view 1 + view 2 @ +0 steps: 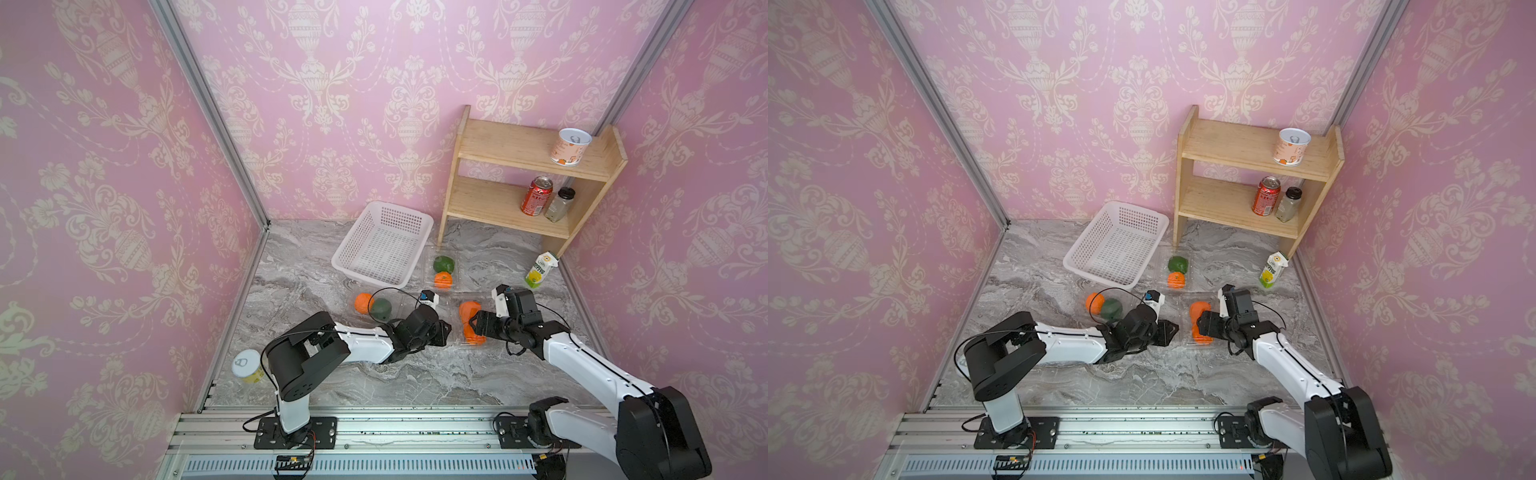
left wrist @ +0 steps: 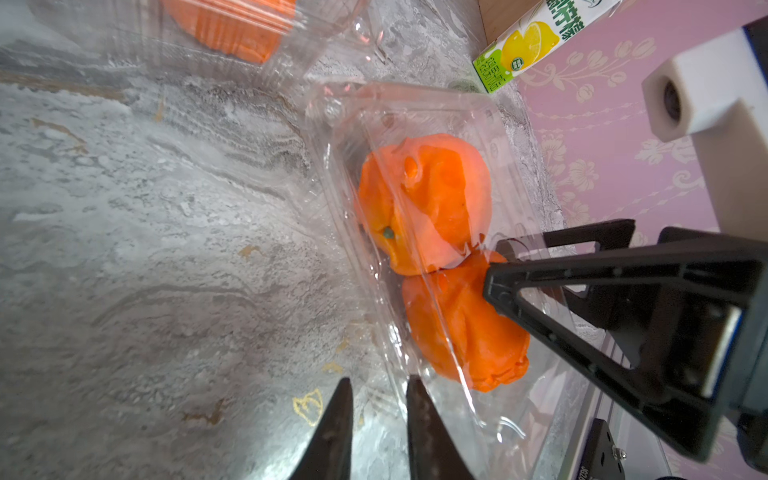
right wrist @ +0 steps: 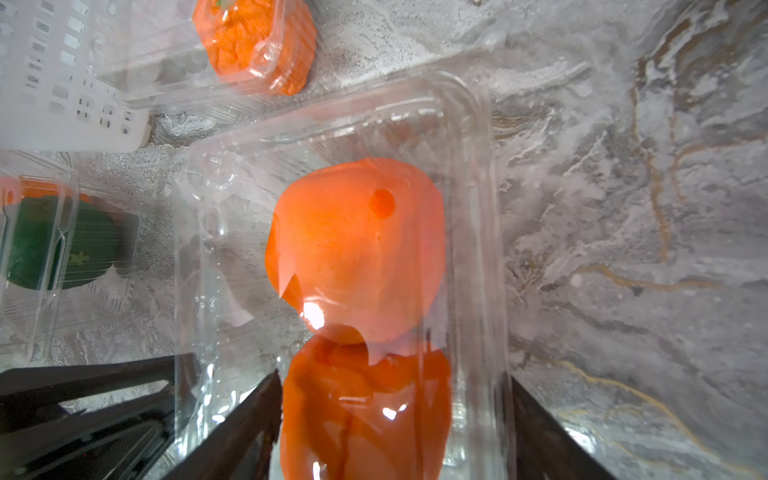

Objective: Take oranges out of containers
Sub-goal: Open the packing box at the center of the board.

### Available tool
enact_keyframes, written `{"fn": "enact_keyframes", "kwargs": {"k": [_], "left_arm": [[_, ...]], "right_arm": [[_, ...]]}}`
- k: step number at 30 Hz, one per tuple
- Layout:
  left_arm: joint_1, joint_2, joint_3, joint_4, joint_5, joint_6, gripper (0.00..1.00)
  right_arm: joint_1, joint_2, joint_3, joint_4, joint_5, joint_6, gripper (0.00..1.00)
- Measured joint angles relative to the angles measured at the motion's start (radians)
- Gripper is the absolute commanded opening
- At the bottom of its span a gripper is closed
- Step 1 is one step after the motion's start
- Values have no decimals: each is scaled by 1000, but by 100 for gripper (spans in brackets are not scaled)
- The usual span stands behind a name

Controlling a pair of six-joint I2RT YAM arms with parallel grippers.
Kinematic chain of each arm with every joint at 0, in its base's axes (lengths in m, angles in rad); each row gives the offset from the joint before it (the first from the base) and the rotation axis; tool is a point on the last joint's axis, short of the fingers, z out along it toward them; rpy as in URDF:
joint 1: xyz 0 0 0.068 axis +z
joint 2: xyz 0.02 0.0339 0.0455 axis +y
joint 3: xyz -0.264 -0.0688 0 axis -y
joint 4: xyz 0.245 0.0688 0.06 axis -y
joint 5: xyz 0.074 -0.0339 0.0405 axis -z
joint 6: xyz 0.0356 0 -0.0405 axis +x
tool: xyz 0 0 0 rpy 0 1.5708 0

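Two oranges lie in a clear container at the right: the far orange and the near orange. My right gripper stands wide open astride the near orange, one finger inside beside the fruit, the other outside the container's wall. My left gripper is at that container's rim, jaws slightly apart, thin clear plastic by them. A third orange sits in the back container and another orange in the left container, both seen in both top views.
A dark green fruit shares the back container; another green fruit shares the left one. A white perforated basket stands behind. A wooden shelf with cans, a juice carton and a yellow can stand near the walls.
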Motion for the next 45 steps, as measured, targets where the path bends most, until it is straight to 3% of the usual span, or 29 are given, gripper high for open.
{"fn": "enact_keyframes", "kwargs": {"k": [10,25,28,33,45], "left_arm": [[5,34,39,-9,11,-1,29],[10,82,101,-78,18,0,44],[11,84,97,-61,19,-2,36],[11,83,59,48,42,-21,2],[14,88,29,134,72,-30,0]], "right_arm": [[3,0,0,0,6,0,80],[3,0,0,-4,12,0,80],[3,0,0,-4,12,0,81],[5,0,0,-4,10,0,81],[9,-64,0,-69,9,0,88]]}}
